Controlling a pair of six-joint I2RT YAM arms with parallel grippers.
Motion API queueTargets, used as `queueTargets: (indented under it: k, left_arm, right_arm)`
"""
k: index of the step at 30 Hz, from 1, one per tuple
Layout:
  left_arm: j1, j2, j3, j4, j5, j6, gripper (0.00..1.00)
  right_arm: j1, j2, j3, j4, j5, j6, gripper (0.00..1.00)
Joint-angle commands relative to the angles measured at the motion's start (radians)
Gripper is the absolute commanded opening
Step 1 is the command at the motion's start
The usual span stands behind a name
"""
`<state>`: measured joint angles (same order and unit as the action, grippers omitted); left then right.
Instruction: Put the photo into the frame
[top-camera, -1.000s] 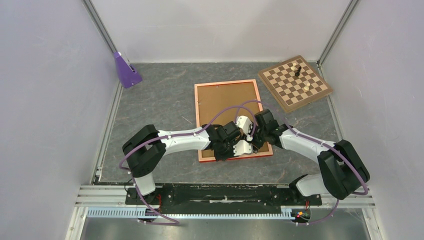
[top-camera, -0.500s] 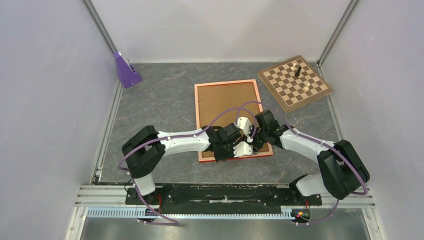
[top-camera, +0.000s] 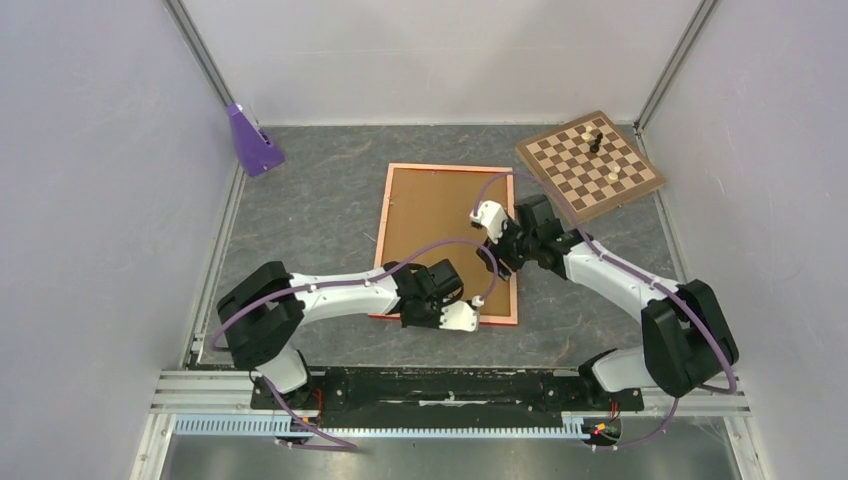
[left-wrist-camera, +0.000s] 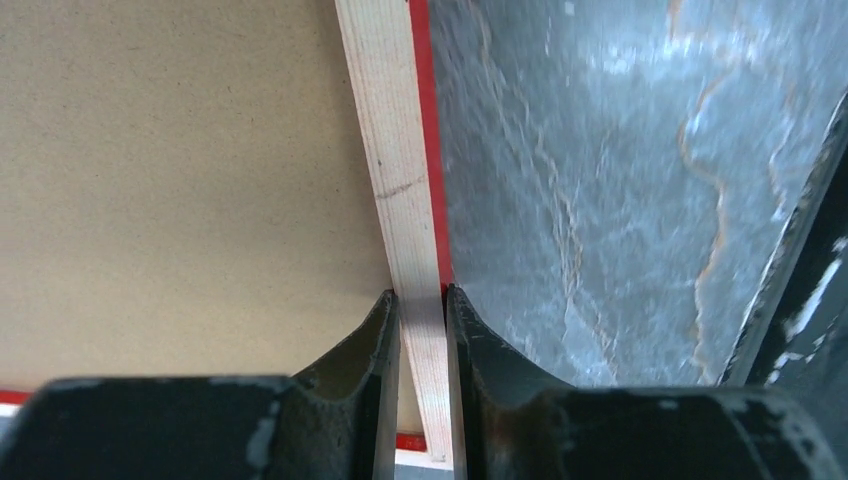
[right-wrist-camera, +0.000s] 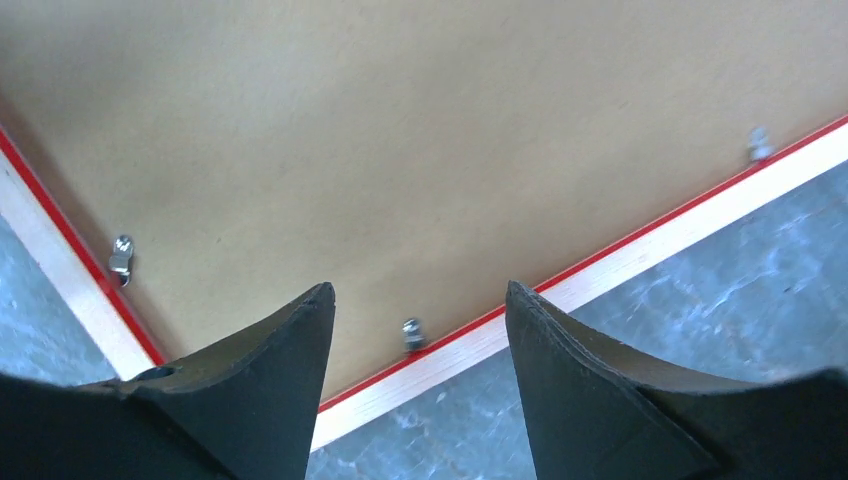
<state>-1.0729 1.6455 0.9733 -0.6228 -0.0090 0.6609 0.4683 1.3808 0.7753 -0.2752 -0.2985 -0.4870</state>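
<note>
frame (top-camera: 450, 166) back-up on bench (top-camera: 300, 220), backing board (top-camera: 440, 230) in, photo unseen. left fingers (left-wrist-camera: 375, 350) nearly closed, pinching frame rail; right fingers (right-wrist-camera: 270, 360) wide, empty, over clips (right-wrist-camera: 121, 255). likely clip step; next needs precise clip contact.

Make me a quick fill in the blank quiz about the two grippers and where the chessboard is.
1. The left gripper is ____ on the frame's edge.
2. The right gripper hangs over the backing board with its jaws ____.
3. The chessboard lies in the table's far ____ corner.
Missing words: shut; open; right.
</note>
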Motion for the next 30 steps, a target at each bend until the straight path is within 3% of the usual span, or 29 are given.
queueTargets:
  k: [1, 4, 9, 11, 14, 19, 26, 30]
  left_arm:
    - [0.004, -0.015, -0.098, -0.127, -0.08, 0.156, 0.02]
    - [0.004, -0.005, -0.086, -0.138, -0.089, 0.115, 0.11]
    - [0.006, -0.013, -0.077, -0.095, -0.074, 0.037, 0.43]
    - [0.013, -0.038, -0.07, -0.085, -0.047, 0.005, 0.62]
    - [0.028, -0.107, -0.06, -0.076, -0.012, -0.028, 0.77]
    - [0.118, -0.247, -0.036, -0.069, 0.061, -0.083, 0.8]
    - [0.408, -0.331, -0.015, -0.077, 0.135, -0.149, 0.77]
    - [0.61, -0.263, 0.038, -0.052, 0.161, -0.224, 0.74]
  right_arm:
    - [-0.002, 0.049, 0.112, 0.069, -0.056, 0.033, 0.67]
    - [-0.002, 0.102, 0.17, 0.077, -0.092, 0.035, 0.67]
    - [-0.002, 0.174, 0.229, 0.088, -0.119, 0.026, 0.67]
    - [-0.002, 0.197, 0.247, 0.087, -0.134, 0.019, 0.67]
    - [-0.001, 0.238, 0.291, 0.088, -0.164, 0.004, 0.67]
    - [0.025, 0.301, 0.352, 0.108, -0.218, -0.028, 0.66]
    - [0.046, 0.365, 0.405, 0.184, -0.188, 0.04, 0.65]
    - [0.047, 0.35, 0.378, 0.252, -0.158, 0.09, 0.65]
